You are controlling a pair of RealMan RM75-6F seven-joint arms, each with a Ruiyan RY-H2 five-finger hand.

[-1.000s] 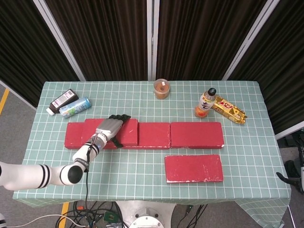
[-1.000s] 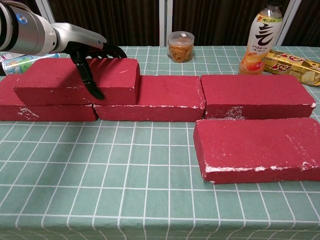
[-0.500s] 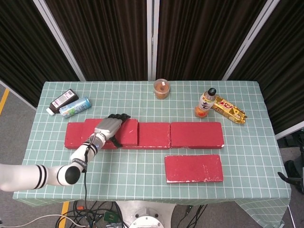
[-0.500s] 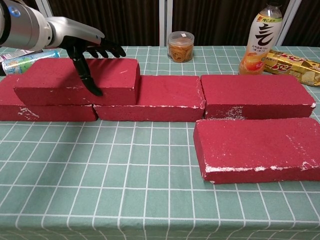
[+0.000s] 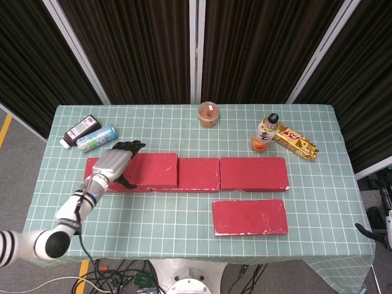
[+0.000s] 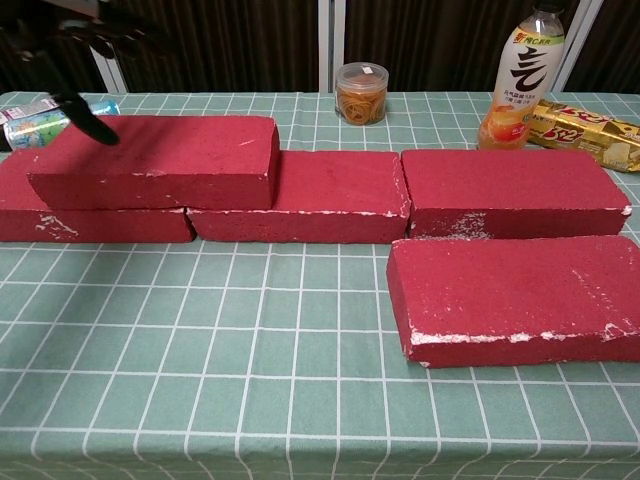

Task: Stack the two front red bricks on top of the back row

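Stacked red brick (image 6: pixel 160 160) lies flat on the back row (image 6: pixel 400 195), at the row's left end, straddling the leftmost and middle bricks; matte red, white chipping along lower edges. Its left end stops short of the row's left end, so a strip of the lower brick shows there

Front red brick (image 6: pixel 510 295) lies alone on the bench (image 6: pixel 250 380), near right, just in front of the rightmost back-row brick, apart from it; white scuffs on its near face

Left robot hand (image 5: pixel 113 164) is above the left end of the stacked brick, holding nothing, dark fingers (image 5: pixel 130 146) spread apart. Chest view shows only blurred dark fingers at top left

Versus half a second ago: the hand has pulled off the brick top and shifted left and up; the brick itself has not moved

Right robot hand is at the right edge of the head view, not in the chest view
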